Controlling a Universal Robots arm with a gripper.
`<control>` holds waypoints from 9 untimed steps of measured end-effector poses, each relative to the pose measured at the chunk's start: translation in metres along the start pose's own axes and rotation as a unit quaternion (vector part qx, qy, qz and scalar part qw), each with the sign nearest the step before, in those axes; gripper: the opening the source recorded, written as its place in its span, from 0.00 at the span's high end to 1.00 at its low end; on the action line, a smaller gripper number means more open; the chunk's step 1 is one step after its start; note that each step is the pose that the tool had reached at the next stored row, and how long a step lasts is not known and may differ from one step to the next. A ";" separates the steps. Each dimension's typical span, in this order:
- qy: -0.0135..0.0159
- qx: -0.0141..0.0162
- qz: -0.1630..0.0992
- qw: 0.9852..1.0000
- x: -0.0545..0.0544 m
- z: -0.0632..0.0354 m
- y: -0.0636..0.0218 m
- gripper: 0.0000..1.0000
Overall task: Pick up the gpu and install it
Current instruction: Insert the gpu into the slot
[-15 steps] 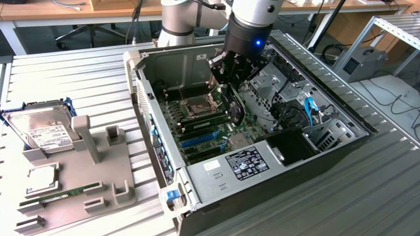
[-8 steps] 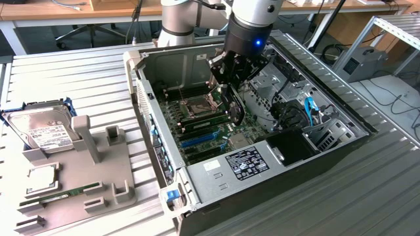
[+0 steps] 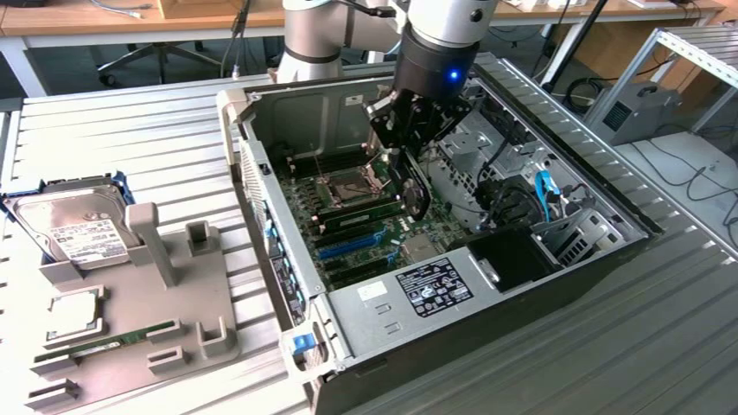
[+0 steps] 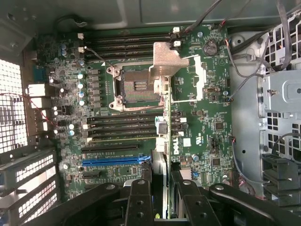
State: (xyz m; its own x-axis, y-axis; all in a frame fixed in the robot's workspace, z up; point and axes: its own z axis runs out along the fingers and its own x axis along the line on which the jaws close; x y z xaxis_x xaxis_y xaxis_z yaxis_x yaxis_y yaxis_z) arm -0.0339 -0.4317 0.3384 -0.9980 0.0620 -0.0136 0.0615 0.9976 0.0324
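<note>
Your exterior view has the big stuff: the open PC case [image 3: 461,285] lying on its side mid-counter [image 3: 150,130], and a grey parts holder [image 3: 173,294] with a hard drive [image 3: 75,232] near the counter's edge on the exterior view's left. The wrist view gives you the motherboard [image 4: 207,122] straight on, blue slot [image 4: 113,161] and all. The hand [image 3: 403,156] is inside the case, clamped on the gpu [image 3: 416,192], which hangs edge-on between the fingers [image 4: 141,202] over the board. Can't tell if it touches.
</note>
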 end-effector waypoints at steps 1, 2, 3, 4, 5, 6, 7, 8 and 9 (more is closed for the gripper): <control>0.000 0.000 -0.003 1.000 0.000 0.0000 0.0000 0.74; 0.000 0.000 -0.007 1.000 0.000 0.0000 0.0000 0.74; 0.000 0.000 -0.010 1.000 0.000 0.0000 0.0000 0.74; 0.000 0.000 -0.014 1.000 0.000 0.0000 0.0000 0.74; 0.001 0.000 -0.023 1.000 0.000 0.0000 0.0000 0.74; 0.001 0.000 -0.029 1.000 0.000 0.0000 0.0000 0.74; 0.001 0.000 -0.035 0.999 0.000 0.0000 0.0000 0.74; 0.001 -0.001 -0.041 0.999 0.000 0.0000 0.0001 0.74; 0.001 -0.001 -0.046 0.999 0.000 0.0000 0.0001 0.74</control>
State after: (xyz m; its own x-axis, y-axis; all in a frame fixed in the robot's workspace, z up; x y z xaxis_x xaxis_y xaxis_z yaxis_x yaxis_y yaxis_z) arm -0.0339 -0.4317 0.3384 -0.9995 -0.0292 -0.0136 -0.0297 0.9990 0.0325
